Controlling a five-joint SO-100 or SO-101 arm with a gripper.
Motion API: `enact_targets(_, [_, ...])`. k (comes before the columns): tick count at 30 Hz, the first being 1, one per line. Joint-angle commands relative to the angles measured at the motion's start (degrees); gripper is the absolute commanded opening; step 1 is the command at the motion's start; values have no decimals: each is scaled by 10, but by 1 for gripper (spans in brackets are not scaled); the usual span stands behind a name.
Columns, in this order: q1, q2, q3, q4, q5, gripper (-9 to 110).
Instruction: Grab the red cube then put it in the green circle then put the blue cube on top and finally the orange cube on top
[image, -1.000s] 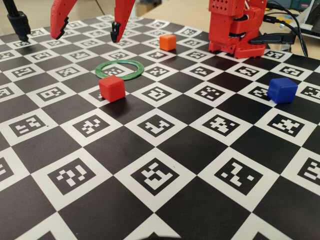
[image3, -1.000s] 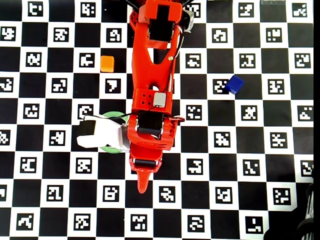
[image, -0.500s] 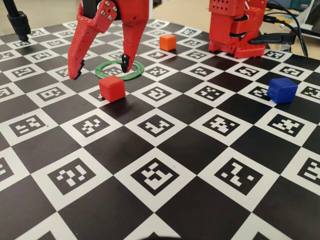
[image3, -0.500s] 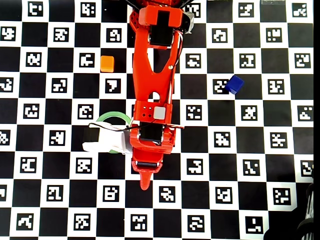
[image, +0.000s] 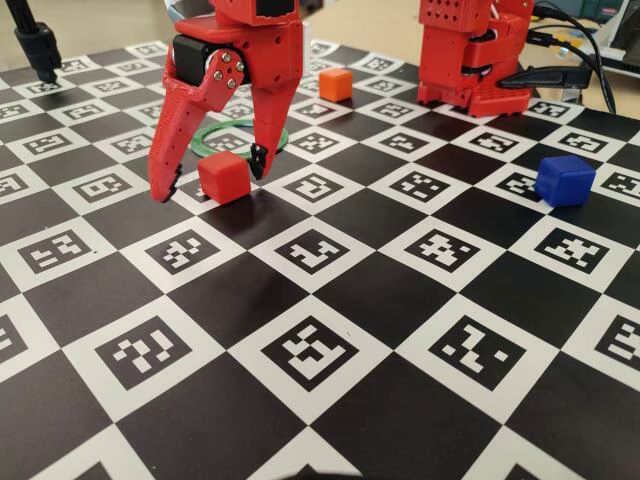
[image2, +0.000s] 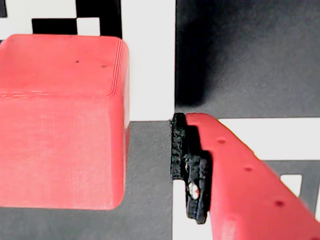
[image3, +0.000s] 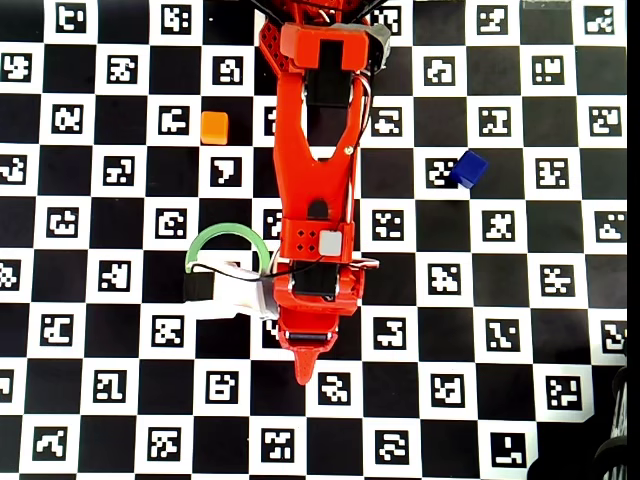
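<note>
Fixed view, near to far, with the red cube (image: 223, 176) as landmark. The cube rests on the checkered marker board (image: 330, 340), nearest the camera of the task's things. The gripper (image: 211, 177) stands spread wide over the cube, one fingertip lowered on either side of it, neither seen to touch. Wrist view: the red cube (image2: 62, 120) fills the left side, and a dark-padded fingertip (image2: 190, 170) stands just beside its right face with a gap between. Just behind the cube lies the green circle (image: 206, 134), partly hidden by the gripper; overhead view shows the ring (image3: 228, 233) beside the arm. Well right of the cube sits the blue cube (image: 564, 180). Farther back, beyond the circle, sits the orange cube (image: 335, 84).
</note>
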Motion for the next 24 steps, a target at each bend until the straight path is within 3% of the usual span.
enact_targets(1, [7,19,-25,-4,-4,49])
enact_targets(24, [18,8,-46,-24,-17,48])
